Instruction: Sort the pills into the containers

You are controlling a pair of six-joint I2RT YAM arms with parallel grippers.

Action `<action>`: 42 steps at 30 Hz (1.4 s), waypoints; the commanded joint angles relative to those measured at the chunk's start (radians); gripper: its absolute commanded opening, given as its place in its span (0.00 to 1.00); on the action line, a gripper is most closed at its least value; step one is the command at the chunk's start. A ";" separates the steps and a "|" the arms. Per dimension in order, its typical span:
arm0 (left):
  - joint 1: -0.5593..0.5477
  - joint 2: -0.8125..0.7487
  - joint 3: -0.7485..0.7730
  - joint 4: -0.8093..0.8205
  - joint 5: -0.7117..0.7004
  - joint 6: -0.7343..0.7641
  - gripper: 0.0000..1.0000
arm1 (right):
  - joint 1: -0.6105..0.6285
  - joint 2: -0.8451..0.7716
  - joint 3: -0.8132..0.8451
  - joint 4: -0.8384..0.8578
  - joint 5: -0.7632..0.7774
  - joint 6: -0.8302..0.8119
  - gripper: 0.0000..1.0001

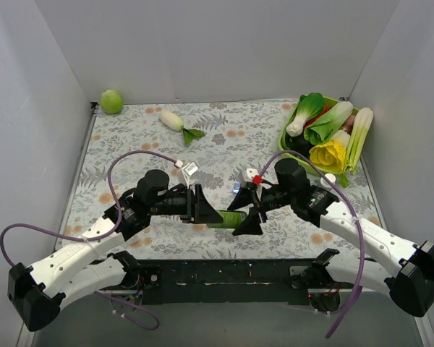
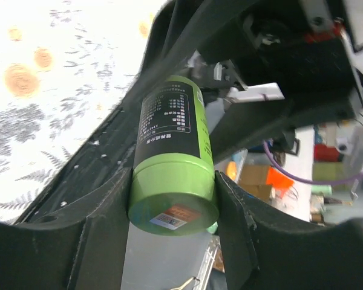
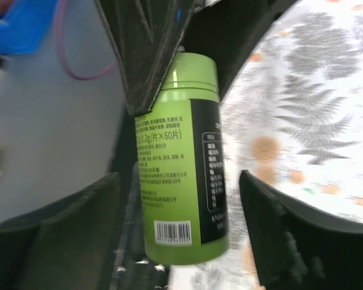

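Bottle gripped by the left arm, right fingers spread around it.
The left gripper [image 2: 172,202] is clamped on one end of the green bottle [image 2: 172,145], which lies level between the arms above the table [image 1: 130,137]. The right gripper [image 3: 178,229] stands wide around the other end, with gaps on both sides. The containers [image 1: 236,189], a small, partly hidden blue shape, seem to sit just behind the bottle.

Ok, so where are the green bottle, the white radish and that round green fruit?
green bottle [image 2: 169,142], left wrist view, on the lower part of its black label.
white radish [image 1: 171,119], top view, on its white body.
round green fruit [image 1: 111,101], top view, on its middle.
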State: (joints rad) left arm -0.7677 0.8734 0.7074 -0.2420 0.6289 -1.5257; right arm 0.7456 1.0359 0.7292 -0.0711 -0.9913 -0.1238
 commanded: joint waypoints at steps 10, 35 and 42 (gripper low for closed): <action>0.413 0.095 0.268 -0.732 -0.670 0.142 0.00 | -0.186 0.021 0.098 -0.220 0.453 -0.296 0.96; 0.818 0.719 0.586 -0.638 -0.764 0.435 0.67 | -0.304 -0.025 -0.050 -0.282 0.275 -0.651 0.98; 0.828 0.691 0.687 -0.666 -0.727 0.424 0.80 | -0.423 0.081 -0.030 -0.279 0.204 -0.806 0.96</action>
State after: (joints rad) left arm 0.0570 1.6012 1.3205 -0.8944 -0.1303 -1.0996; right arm 0.3912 1.0523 0.6731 -0.3645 -0.7242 -0.8097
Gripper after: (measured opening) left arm 0.769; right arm 0.971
